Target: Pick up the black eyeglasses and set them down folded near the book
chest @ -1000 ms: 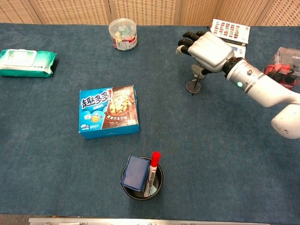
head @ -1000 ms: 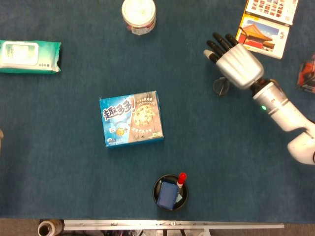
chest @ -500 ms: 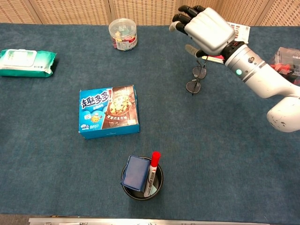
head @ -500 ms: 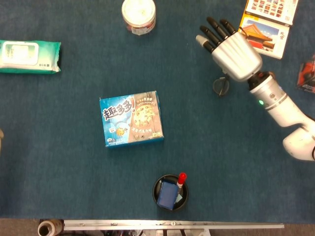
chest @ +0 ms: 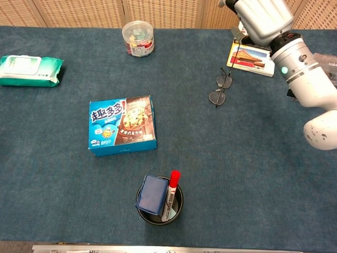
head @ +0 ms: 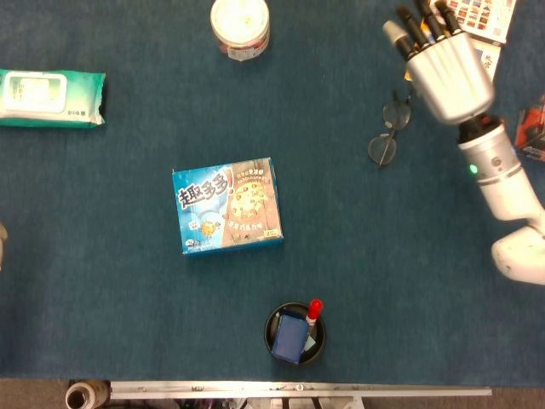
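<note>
Eyeglasses [head: 390,132] are seen in the head view lying on the blue worktop [head: 128,281], with a temple arm opened out, at about 7 o'clock of the book [head: 456,34] and near it. Placement is judged done. The right hand [head: 444,70] is seen raised just beside the glasses, at their 2 o'clock, overlapping the book. Its fingers [head: 415,21] are stretched out nearly straight and slightly apart, pointed to 12 o'clock. Nothing is held and nothing is touched by them, as far as can be told. The left hand is not seen. A cookie box [head: 228,206] is seen near centre, a wipes pack [head: 51,97] at 9 o'clock, a round tub [head: 240,25] at 12 o'clock, and a pen cup [head: 295,334] at 6 o'clock.

In the chest view the eyeglasses [chest: 219,90] are seen flat on the worktop [chest: 63,200], at 7 o'clock of the book [chest: 251,56], with a temple arm lying across it. The right hand [chest: 260,18] is cut by the top edge, so the fingers cannot be judged here. The left hand is absent here as well. The cookie box [chest: 122,125] and pen cup [chest: 159,198] are well apart from the glasses.
</note>
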